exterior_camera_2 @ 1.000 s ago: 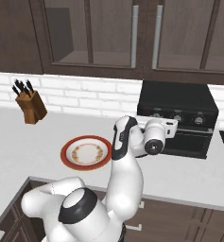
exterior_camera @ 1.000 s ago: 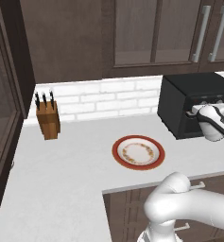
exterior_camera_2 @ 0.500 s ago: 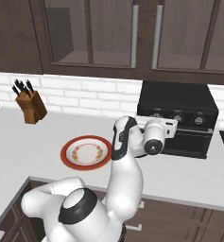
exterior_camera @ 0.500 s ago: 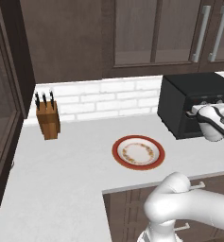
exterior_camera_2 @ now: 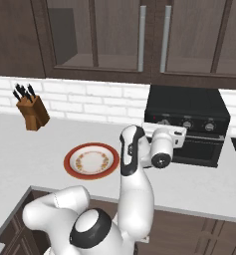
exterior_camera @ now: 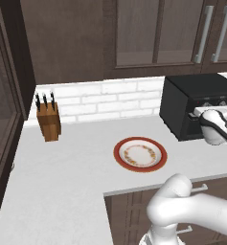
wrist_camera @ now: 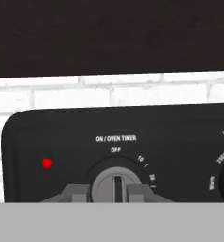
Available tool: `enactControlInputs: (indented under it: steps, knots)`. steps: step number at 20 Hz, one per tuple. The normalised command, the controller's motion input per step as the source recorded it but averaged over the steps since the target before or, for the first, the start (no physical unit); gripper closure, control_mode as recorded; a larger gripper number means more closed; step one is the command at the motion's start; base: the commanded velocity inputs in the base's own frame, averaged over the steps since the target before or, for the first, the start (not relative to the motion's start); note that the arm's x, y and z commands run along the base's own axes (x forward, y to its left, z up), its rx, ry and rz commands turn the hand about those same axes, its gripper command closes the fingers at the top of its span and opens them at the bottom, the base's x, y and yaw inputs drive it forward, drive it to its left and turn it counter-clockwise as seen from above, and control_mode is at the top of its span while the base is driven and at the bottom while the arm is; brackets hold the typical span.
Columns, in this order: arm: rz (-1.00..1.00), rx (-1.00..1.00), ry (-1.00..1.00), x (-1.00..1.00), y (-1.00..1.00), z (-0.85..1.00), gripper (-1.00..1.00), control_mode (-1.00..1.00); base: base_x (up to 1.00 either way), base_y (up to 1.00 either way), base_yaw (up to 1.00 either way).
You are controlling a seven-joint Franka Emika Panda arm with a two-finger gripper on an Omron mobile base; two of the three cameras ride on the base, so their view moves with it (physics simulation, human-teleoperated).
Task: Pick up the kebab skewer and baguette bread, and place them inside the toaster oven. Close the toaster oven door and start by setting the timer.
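At the toaster oven (exterior_camera_2: 189, 122) on the surface's right end, the jaws of the gripper (wrist_camera: 116, 193) had clamped shut on the timer knob (wrist_camera: 115, 182). It should twist clockwise, squarely, without slipping. Lettering read "ON / OVEN TIMER" and "OFF"; the door looked closed.

Kitchen: dark cabinets (exterior_camera_2: 139, 35), brick backsplash (exterior_camera: 105, 98), knife block (exterior_camera: 48, 120).

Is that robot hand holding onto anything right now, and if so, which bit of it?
Yes. The gripper is closed on the timer knob of the toaster oven, its fingertips pinching the round knob from either side.
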Motion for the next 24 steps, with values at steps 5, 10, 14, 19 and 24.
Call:
enactControlInputs:
  steps: [5,10,14,19,24]
  knots:
    - [0.0,0.09,-0.03,0.0,0.0,0.0,1.0,-1.0,0.0,0.0,0.0]
    - [0.0,0.13,0.0,0.0,-0.02,0.0,1.0,-1.0,0.0,0.0,0.0]
    - [0.0,0.17,0.0,0.0,-0.03,0.0,1.0,-1.0,0.0,0.0,0.0]
    - [0.0,0.22,-0.04,0.0,-0.07,0.0,1.0,-1.0,0.0,0.0,0.0]
    - [0.0,0.23,-0.06,0.0,-0.02,0.0,1.0,-1.0,0.0,0.0,0.0]
